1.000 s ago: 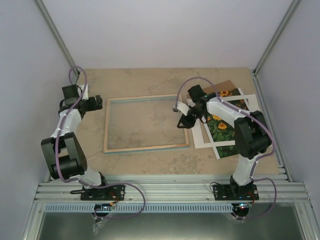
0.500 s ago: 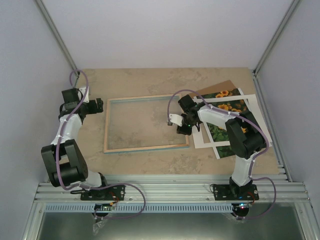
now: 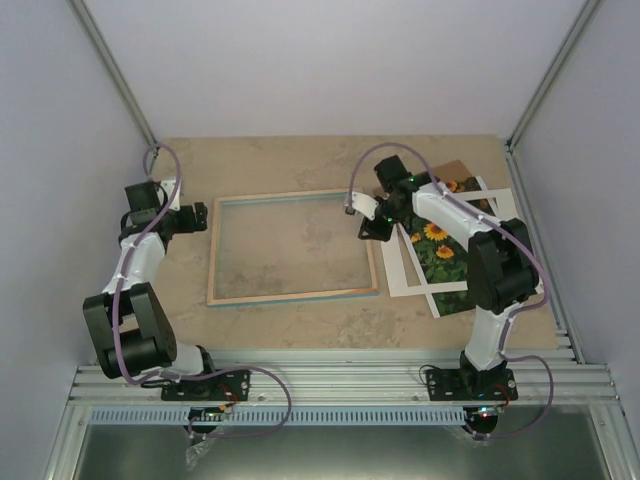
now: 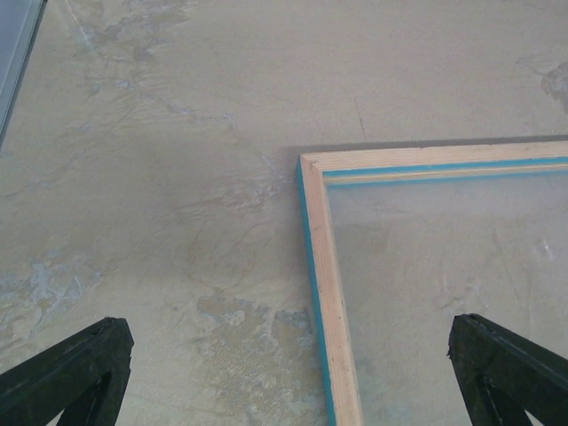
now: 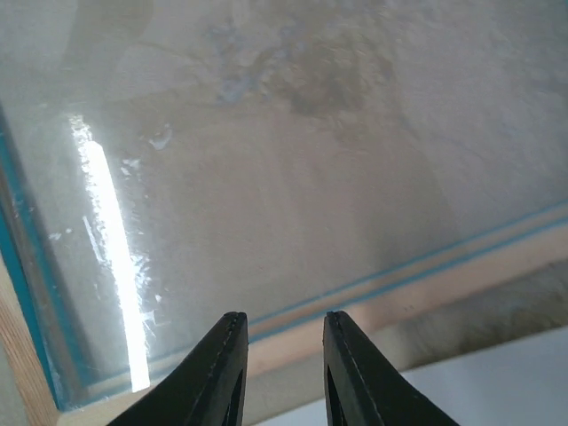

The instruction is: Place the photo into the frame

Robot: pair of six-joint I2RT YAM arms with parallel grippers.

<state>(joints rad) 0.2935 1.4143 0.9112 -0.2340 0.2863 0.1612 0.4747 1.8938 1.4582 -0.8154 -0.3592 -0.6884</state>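
While the big rectangular frame (image 3: 295,295) with the turquoise-blue front and pale wooden back edges lies flat in the middle of the beige stone-look tabletop (image 3: 300,160), wooden side up so you can see the table straight through its glass (image 3: 290,245), the photo (image 3: 441,247), a rectangular paper print of orange-yellow sunflowers on dark green, isn't in it yet. It's over on the right, just beside the frame, lying under a plain white cardboard mat (image 3: 425,288) with a cut-out window, and a flat brown hardboard panel (image 3: 455,168) pokes out from beneath at the far end. The right gripper (image 3: 366,215) is over the frame's right side near the far corner. From its wrist cam the two black fingers (image 5: 226,364) are pinched close with only a slim gap and nothing between them, just glass and the wooden rail below. It's not touching the glass, tbh. The left gripper (image 3: 197,215) hangs by the frame's far left corner, fingers spread wide and empty, with that corner sitting between them in its wrist view.
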